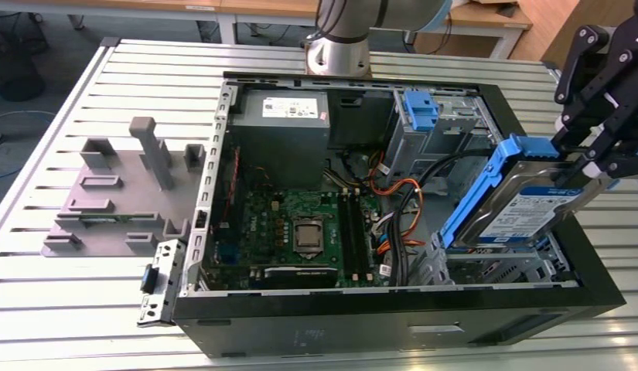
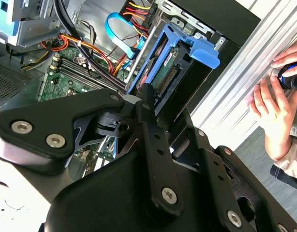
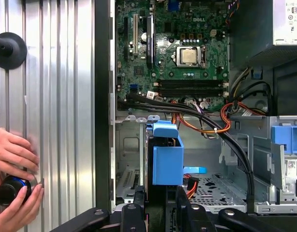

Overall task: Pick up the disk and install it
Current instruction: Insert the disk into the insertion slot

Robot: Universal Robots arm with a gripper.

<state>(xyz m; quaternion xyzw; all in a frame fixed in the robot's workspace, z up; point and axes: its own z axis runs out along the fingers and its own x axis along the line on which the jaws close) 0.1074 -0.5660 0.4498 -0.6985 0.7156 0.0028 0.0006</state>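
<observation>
Gripper (image 1: 587,166): closed on the disk (image 1: 515,202), gripping its upper end. Disk w/ blue carrier held tilted, lower end just above the drive bay at the open PC case (image 1: 236,100) corner nearest the exterior view's right. Motherboard (image 1: 298,228) on case floor; orange cables (image 1: 396,189) beside it. Grey fixture (image 1: 117,193) on slatted table (image 1: 50,309), right beside case. Person's hands (image 3: 13,169) at table edge, holding a small dark object.
</observation>
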